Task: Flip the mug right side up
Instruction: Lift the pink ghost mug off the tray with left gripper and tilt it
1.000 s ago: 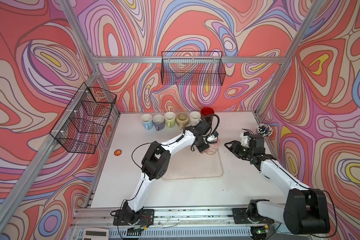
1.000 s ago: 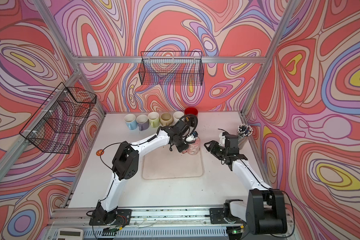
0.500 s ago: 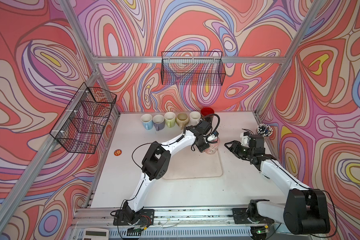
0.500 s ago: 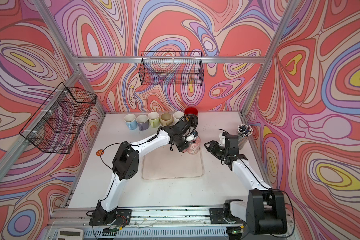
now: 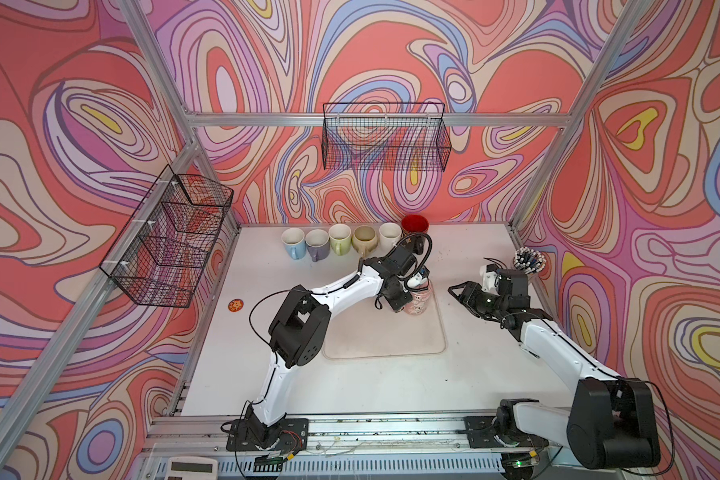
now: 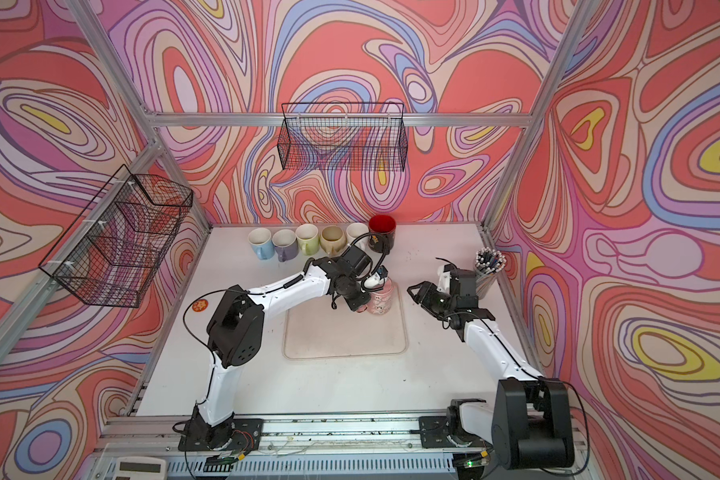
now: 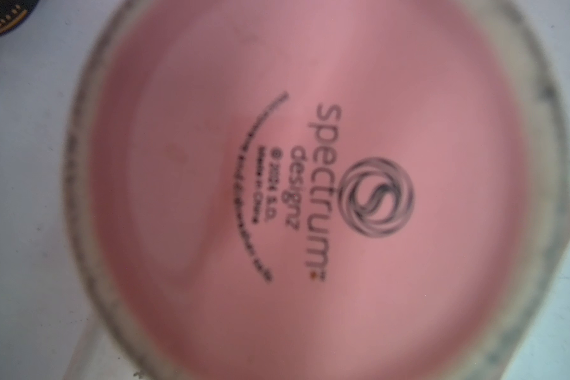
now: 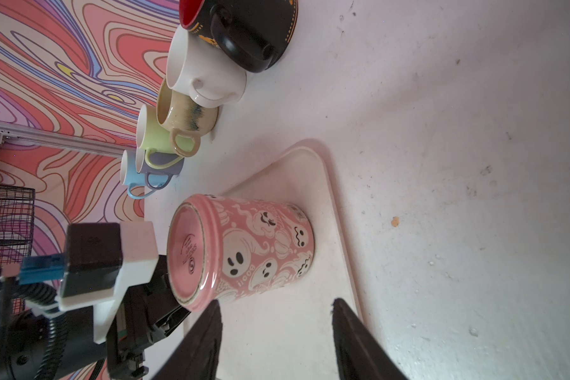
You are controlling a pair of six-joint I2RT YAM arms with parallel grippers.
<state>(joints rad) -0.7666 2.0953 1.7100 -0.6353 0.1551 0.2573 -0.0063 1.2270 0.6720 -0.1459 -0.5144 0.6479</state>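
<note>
The pink ceramic mug with white ghost print (image 5: 420,300) stood upside down, base up, on the upper right corner of the cream rounded-rectangle mat (image 5: 385,336), a little right of centre in both top views. In the left wrist view its pink base (image 7: 310,197) nearly filled the picture, blurred, with a black printed mark reading "spectrum designz". The right wrist view showed the mug (image 8: 260,250) mouth down on the mat (image 8: 310,171).

The left gripper (image 5: 400,297) sat tight against the mug's left side in both top views, with its wrist camera just over the base. In the right wrist view the left gripper (image 8: 165,316) showed at the lower left, beside the mug's base. I could not tell whether its fingers were spread or pinching anything.

The right gripper (image 5: 458,291) hung to the right of the mug, apart from it and pointing toward it. Its two dark fingers (image 8: 204,342) were partly open with nothing between them.

Along the back edge of the white table (image 5: 391,395), in the upper middle of the top views, six upright mugs stood in a row:
- light blue mug (image 5: 294,244)
- purple mug (image 5: 317,245)
- pale green mug (image 5: 340,239)
- tan mug (image 5: 364,240)
- white mug (image 5: 389,233)
- black mug with a red inside (image 5: 415,226)

A cup of pens (image 5: 528,261) stood at the table's right edge, just beside the right arm. A small orange disc (image 5: 235,305) lay left of the mat.
</note>
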